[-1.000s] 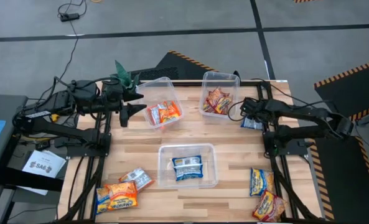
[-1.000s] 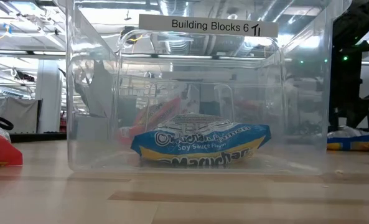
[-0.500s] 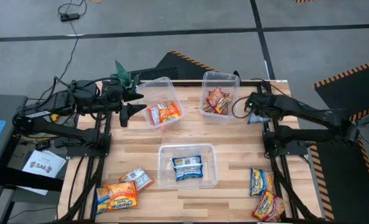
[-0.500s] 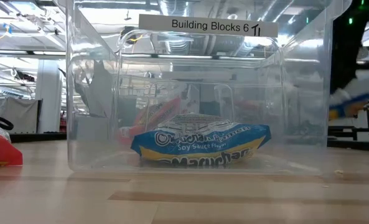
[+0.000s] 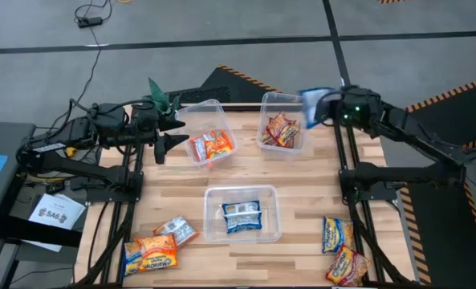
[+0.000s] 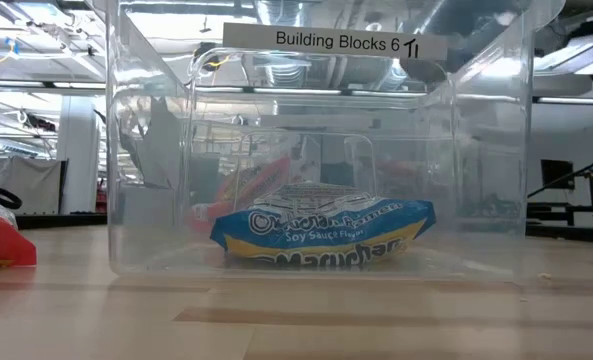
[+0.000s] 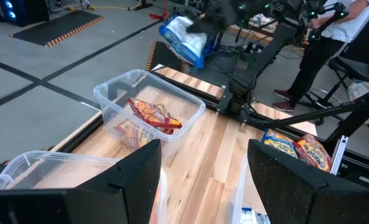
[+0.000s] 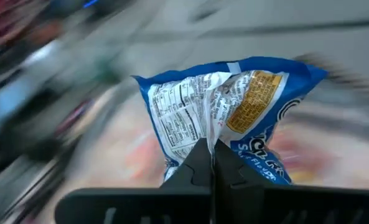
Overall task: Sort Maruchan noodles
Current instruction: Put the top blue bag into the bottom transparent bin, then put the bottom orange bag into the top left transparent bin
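We are working over a wooden worktop (image 5: 302,201) carrying three clear tubs. The centre tub (image 5: 242,213), nearer the front edge, is holding one blue-white soy sauce packet (image 5: 242,217) and is, we judge, where our load belongs.

Our right hand (image 5: 319,106) is pinching a blue-white Maruchan packet (image 5: 311,99) (image 8: 224,118) by its middle, raised beyond the far right corner, just past the tub of red-orange packets (image 5: 283,126). The packet's long axis is running across the closed fingers. The centre tub is lying toward the front and toward the middle from this hand.

Our left hand (image 5: 159,147) is waiting open near the far left edge, beside the tub of orange-yellow packets (image 5: 208,132).
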{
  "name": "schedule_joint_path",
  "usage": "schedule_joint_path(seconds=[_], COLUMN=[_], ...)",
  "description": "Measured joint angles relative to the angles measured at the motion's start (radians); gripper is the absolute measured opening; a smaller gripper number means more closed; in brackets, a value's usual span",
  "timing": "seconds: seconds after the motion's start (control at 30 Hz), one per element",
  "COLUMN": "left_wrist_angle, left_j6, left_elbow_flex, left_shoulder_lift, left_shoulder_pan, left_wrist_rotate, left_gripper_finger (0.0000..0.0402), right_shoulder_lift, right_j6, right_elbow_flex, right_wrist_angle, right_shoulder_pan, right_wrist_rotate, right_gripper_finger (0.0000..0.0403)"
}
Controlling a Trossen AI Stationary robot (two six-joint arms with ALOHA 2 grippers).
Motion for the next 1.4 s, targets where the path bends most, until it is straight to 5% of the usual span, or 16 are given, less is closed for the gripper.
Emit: schedule_joint_path(seconds=[0.13,0.33,0.5,0.87,1.4], left_wrist_angle=[0.0,0.0,0.0,0.0,0.0], left_j6=[0.0,0.0,-0.012,-0.029,-0.054], left_elbow_flex=[0.0,0.0,0.0,0.0,0.0], left_shoulder_lift=[0.0,0.0,0.0,0.0,0.0], left_shoulder_pan=[0.0,0.0,0.0,0.0,0.0], left_wrist_rotate=[0.0,-0.032,-0.057,-0.056,-0.046], left_gripper_finger=[0.0224,0.0224,0.0224,0.0224,0.0224], right_shoulder_lift=[0.057,0.252,0.437,0.594,0.457], right_j6=[-0.026,-0.058,-0.065,0.003,-0.037], right_elbow_flex=[0.003,0.001,0.001,0.001,0.005], right_wrist_angle=[0.146,0.317,0.524,0.629,0.599], right_shoulder_pan=[0.179,0.519,0.669,0.699,0.64], right_wrist_rotate=[-0.245,-0.379,-0.546,-0.608,-0.622], right_gripper_finger=[0.0006,0.0008,0.0011,0.0046,0.0257])
